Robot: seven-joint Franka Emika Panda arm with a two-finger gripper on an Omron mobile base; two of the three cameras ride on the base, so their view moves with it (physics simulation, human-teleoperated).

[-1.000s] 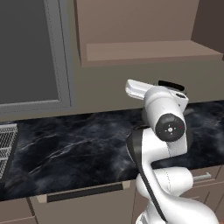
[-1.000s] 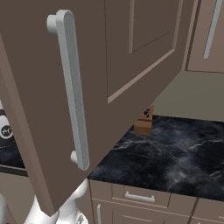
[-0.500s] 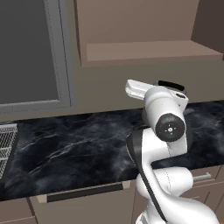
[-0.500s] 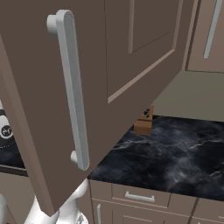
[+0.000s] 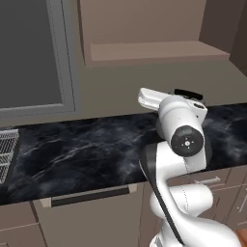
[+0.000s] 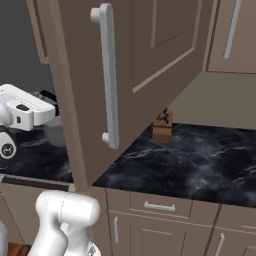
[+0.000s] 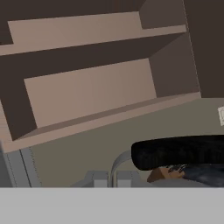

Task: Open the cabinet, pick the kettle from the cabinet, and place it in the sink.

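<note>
1. Standing open, the cabinet (image 6: 150, 60) has its brown panelled door swung far out toward the right base camera, with the long silver handle (image 6: 109, 75) running upright down its near edge.
2. From the hand view, the inside of the cabinet (image 7: 96, 83) lies above and ahead of the gripper (image 7: 109, 179): bare brown shelves, one over the other.
3. The gripper's two grey fingertips (image 7: 99, 179) sit slightly apart, with a thin curved grey bar between them.
4. Just beside the fingertips in that view is a black, bar-shaped object (image 7: 179, 153) with something brown under it; what it belongs to cannot be told.
5. The white arm (image 5: 181, 140) stands folded over the black marbled counter (image 5: 82, 149), its hand reaching toward the beige wall below the open shelf.
6. A wire dish rack (image 5: 6, 149) sits at the counter's left end under a grey-framed window (image 5: 34, 53).
7. A wooden knife block (image 6: 163, 126) stands on the counter by the wall, right of the open door, above low drawers (image 6: 160, 205) with short silver pulls.
</note>
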